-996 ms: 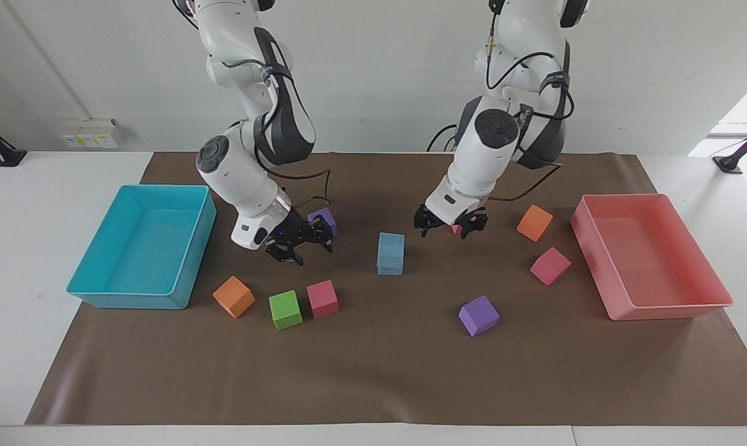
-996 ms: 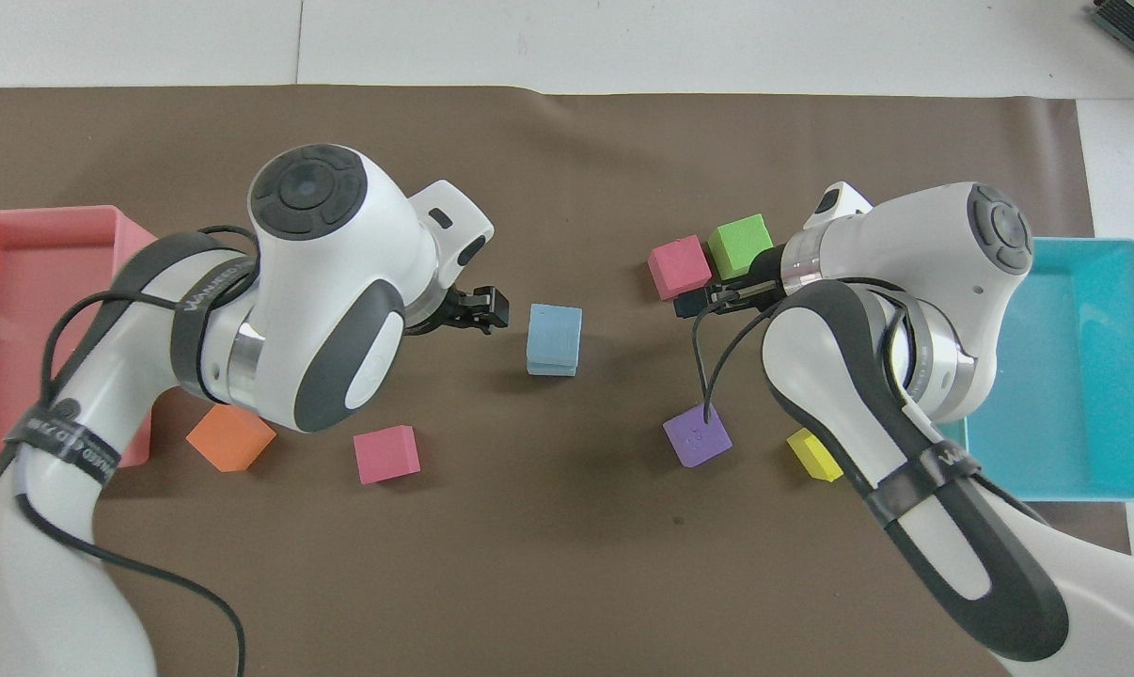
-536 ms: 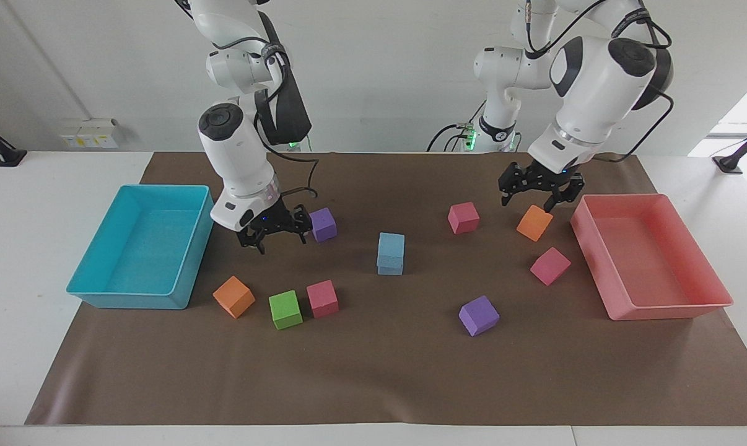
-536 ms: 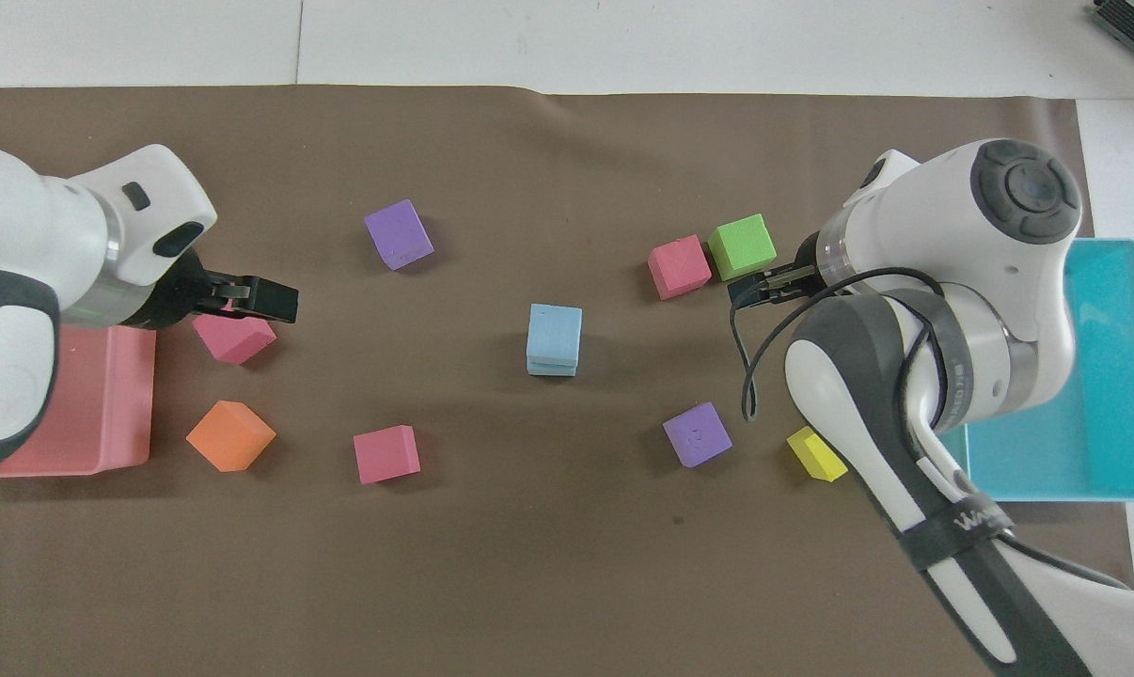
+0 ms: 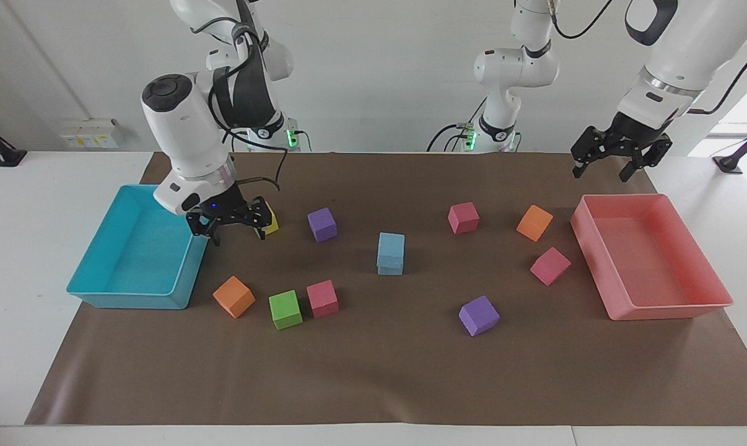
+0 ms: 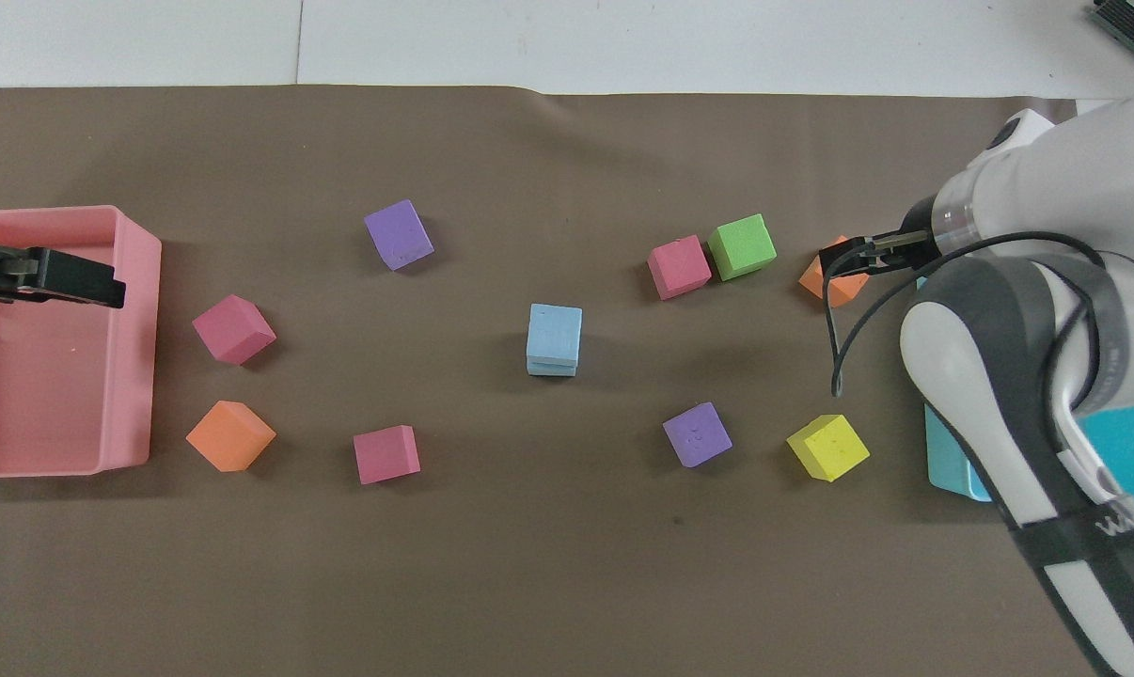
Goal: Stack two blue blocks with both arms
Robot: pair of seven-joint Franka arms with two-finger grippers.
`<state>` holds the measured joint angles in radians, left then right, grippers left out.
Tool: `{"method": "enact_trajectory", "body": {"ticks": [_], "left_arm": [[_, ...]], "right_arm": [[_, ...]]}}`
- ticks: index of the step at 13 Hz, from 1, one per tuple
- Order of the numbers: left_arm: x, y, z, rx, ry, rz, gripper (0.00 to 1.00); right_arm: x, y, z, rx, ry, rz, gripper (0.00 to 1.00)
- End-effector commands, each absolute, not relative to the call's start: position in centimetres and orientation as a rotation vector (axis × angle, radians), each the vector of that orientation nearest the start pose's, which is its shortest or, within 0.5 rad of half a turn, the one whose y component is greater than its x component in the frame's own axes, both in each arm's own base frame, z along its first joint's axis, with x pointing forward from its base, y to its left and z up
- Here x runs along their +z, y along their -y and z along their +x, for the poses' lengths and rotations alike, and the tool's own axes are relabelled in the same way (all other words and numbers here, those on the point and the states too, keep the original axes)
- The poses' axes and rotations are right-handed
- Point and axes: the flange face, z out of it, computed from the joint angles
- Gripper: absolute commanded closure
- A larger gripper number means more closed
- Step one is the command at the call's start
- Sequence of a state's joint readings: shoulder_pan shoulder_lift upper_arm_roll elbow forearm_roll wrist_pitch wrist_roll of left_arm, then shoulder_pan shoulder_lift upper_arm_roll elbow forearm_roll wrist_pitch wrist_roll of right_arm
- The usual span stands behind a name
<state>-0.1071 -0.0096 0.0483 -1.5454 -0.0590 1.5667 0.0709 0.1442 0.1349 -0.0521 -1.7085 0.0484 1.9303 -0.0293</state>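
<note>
The two blue blocks (image 5: 390,253) stand stacked one on the other in the middle of the brown mat, also seen in the overhead view (image 6: 555,338). Nothing touches the stack. My right gripper (image 5: 234,232) hangs open and empty beside the cyan tray, high over the mat; in the overhead view the right gripper (image 6: 838,263) overlaps an orange cube (image 6: 835,290). My left gripper (image 5: 621,162) is raised, open and empty, over the pink tray. In the overhead view the left gripper (image 6: 106,282) sits over that tray.
A cyan tray (image 5: 101,291) lies at the right arm's end and a pink tray (image 5: 658,310) at the left arm's end. Loose cubes ring the stack: purple (image 5: 322,223), pink (image 5: 463,217), orange (image 5: 534,222), pink (image 5: 550,266), purple (image 5: 479,315), yellow, orange, green (image 5: 285,309), pink (image 5: 322,298).
Both grippers have drawn away from the blue stack toward their own ends of the table, the left one also rising high. The stack has stayed put.
</note>
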Motion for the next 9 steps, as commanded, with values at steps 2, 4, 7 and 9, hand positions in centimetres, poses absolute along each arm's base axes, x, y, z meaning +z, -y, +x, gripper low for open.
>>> {"method": "enact_trajectory", "body": {"ticks": [2,4,7,9], "left_arm": [[65.4,4.0,53.2,-0.015,-0.248,-3.175,0.0],[65.3,3.4,53.0,0.014,-0.227,-3.178,0.0],[65.4,3.2,53.3,-0.001,-0.226,-3.172,0.0],[65.5,2.8,53.3,-0.004,-0.214,-3.173,0.0]], "right_arm": [[55.8,-3.4,58.1,-0.12,0.1,-3.127,0.0],[57.4,-2.5,56.6,-0.077,0.076,-3.127,0.0],[60.8,0.0,55.1,0.012,0.012,-3.13,0.0],[63.0,0.4,54.2,0.041,0.007,-3.152,0.0]]}}
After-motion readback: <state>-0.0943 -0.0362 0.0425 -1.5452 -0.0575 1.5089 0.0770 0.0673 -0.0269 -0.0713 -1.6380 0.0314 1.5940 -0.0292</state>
